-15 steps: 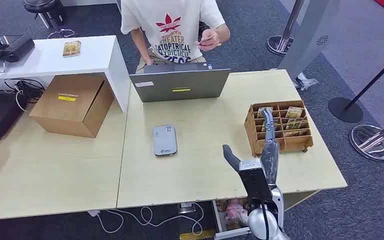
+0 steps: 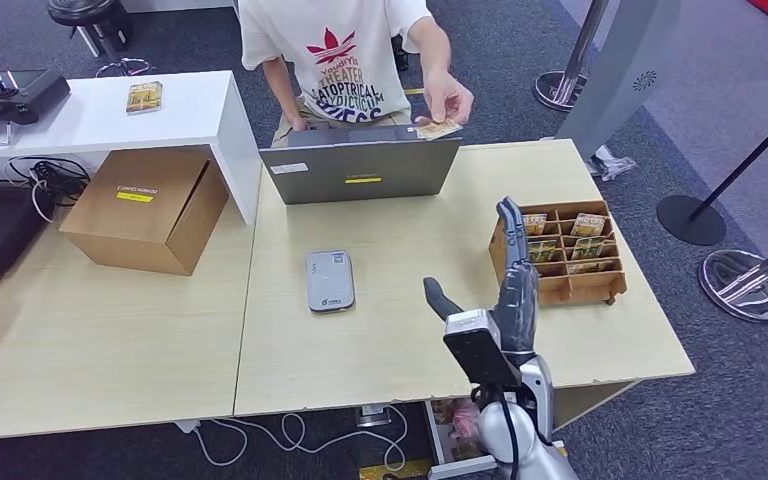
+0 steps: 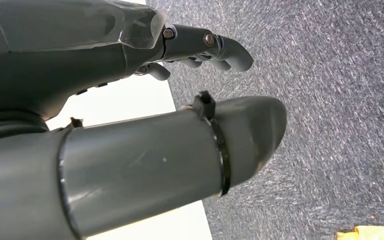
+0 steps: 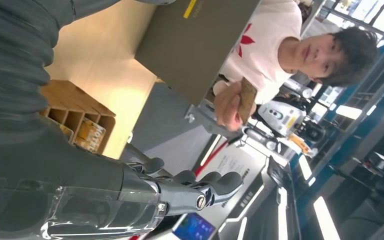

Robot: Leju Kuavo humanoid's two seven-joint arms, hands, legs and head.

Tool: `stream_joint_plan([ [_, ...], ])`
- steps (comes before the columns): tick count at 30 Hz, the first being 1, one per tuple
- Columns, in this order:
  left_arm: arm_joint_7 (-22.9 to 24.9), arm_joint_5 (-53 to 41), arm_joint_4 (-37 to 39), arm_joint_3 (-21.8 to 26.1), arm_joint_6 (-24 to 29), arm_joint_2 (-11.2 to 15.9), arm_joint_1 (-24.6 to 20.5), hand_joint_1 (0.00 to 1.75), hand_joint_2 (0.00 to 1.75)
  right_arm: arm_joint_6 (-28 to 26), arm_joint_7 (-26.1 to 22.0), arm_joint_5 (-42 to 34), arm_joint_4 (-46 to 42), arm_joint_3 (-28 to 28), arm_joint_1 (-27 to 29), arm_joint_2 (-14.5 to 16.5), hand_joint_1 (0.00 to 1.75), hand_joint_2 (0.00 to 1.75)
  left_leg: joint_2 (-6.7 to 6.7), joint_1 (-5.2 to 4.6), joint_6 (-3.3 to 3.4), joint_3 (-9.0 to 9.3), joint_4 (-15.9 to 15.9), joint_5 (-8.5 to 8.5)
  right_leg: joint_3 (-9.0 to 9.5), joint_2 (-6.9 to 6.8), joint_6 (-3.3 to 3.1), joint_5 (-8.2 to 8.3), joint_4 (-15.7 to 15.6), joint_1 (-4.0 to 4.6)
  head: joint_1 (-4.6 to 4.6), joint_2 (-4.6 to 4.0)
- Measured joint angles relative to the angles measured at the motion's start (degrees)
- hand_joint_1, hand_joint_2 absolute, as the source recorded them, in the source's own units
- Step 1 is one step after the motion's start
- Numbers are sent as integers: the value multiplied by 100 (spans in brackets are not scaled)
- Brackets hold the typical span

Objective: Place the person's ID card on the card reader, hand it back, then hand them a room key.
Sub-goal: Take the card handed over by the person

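ID card [image 2: 439,128] was pinched in the person's hand [image 2: 447,101], held out over the far edge of the surface [image 2: 400,330], just beside the top of the open laptop [image 2: 360,170]. In the right wrist view the card [image 4: 247,100] stood edge-on between the person's fingers.

Right robot hand [image 2: 505,290] was raised above the surface near the wooden card rack [image 2: 560,255], fingers apart and extended toward the person, thumb out to the side, holding nothing. It was well apart from the card. Left robot hand [image 3: 200,50] hung over carpet, fingers lightly curled in, nothing visible in it (whether fully closed: cannot tell).

Card reader [image 2: 329,280] lay flat mid-surface, to the left of the right robot hand.

Judgement: step in hand is taking the card. To do it well, the robot hand should reach on toward the free half of the card, not the person's fingers, keep thumb and fingers parted until the card lies between them, then pinch firmly. Approach should pass clear of the laptop lid and the rack.
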Motion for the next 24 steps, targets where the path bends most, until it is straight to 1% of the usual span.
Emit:
stream_joint_plan([
  [3,2,-39,0,13,4,-13,0,0,0,-261,-55,182,158,66,-144,1,0,175,0,0,0,0,0,0,0,0,0,0,0,0,1,0],
  [8,169,-50,0,61,25,-38,-9,0,0,-643,-59,791,428,223,-366,3,0,175,2,0,0,0,0,0,0,3,0,0,1,0,-1,0],
  [12,283,18,0,146,105,-66,-21,0,0,-693,-102,1477,755,338,-696,78,0,175,2,0,-1,1,0,1,0,3,0,1,2,0,-1,0],
  [18,339,38,0,260,169,-107,-26,0,0,-700,-266,2470,1296,344,-1237,355,0,175,2,1,-2,2,0,5,0,3,0,2,3,1,-1,0],
  [20,357,38,0,282,178,-115,-26,0,0,-700,-263,2645,1483,336,-1418,448,0,175,2,1,-3,2,0,6,0,4,0,3,4,1,-1,0],
  [24,401,46,0,337,200,-131,-26,0,0,-700,-178,2753,1882,341,-1797,591,0,175,1,2,-2,2,0,8,1,3,0,3,4,1,1,0],
])
